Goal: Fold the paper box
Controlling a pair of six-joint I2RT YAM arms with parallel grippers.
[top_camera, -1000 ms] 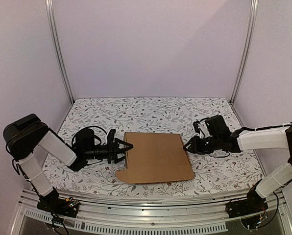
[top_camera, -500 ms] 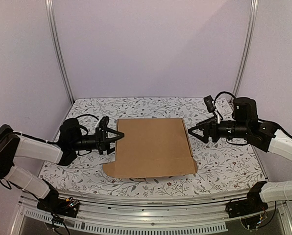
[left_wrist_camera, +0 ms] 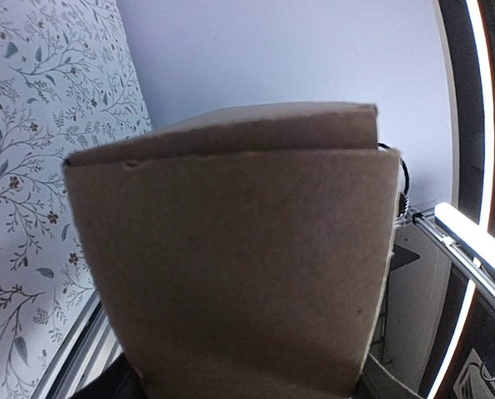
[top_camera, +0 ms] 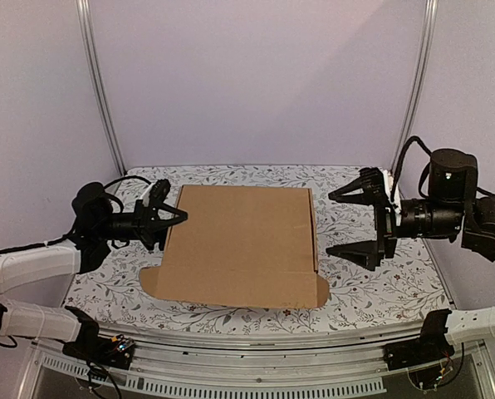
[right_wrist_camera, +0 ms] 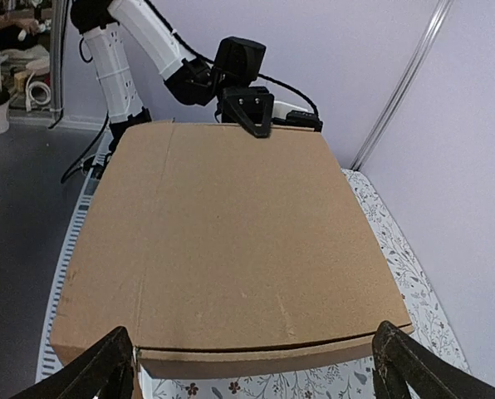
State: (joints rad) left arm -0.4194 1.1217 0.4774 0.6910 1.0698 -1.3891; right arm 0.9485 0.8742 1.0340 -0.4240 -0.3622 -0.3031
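Holding paper box (top_camera: pixel 239 245) edge, apparently, left gripper (top_camera: pixel 171 226); right gripper (top_camera: pixel 330 223) gapes clear.

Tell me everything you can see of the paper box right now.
The paper box is plain brown cardboard, unprinted, folded shallow with a flat top, roughly level over the floral table cover. Tabs stick out at both near corners. The left gripper clamps its left edge; the right gripper stands open, clear of it.
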